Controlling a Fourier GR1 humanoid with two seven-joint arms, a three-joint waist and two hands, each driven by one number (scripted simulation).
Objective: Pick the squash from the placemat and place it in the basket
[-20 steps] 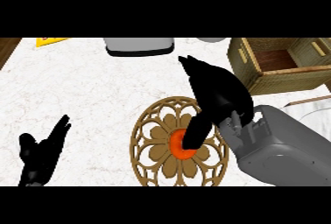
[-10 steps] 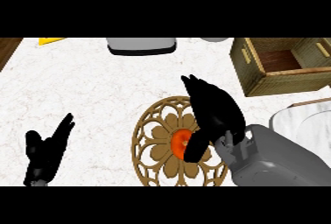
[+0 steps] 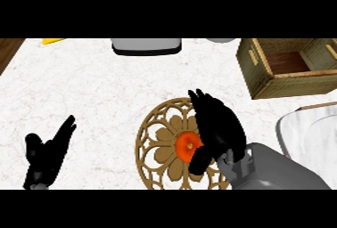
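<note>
the right hand (image 3: 217, 129) lies over the squash (image 3: 187, 145) at the mat's (image 3: 158, 147) middle, fingers straight, thumb beside it, not yet closed round it. the basket (image 3: 289, 67) stands at the worktop's (image 3: 99, 98) far right corner. the left hand (image 3: 46, 156) rests open near the front left edge.

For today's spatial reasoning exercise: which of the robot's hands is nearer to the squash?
Right. The right hand is over the squash on the placemat; the left hand rests open far off near the lower left.

Single head view: looks steeply down at counter (image 3: 99, 89) from close above.
</note>
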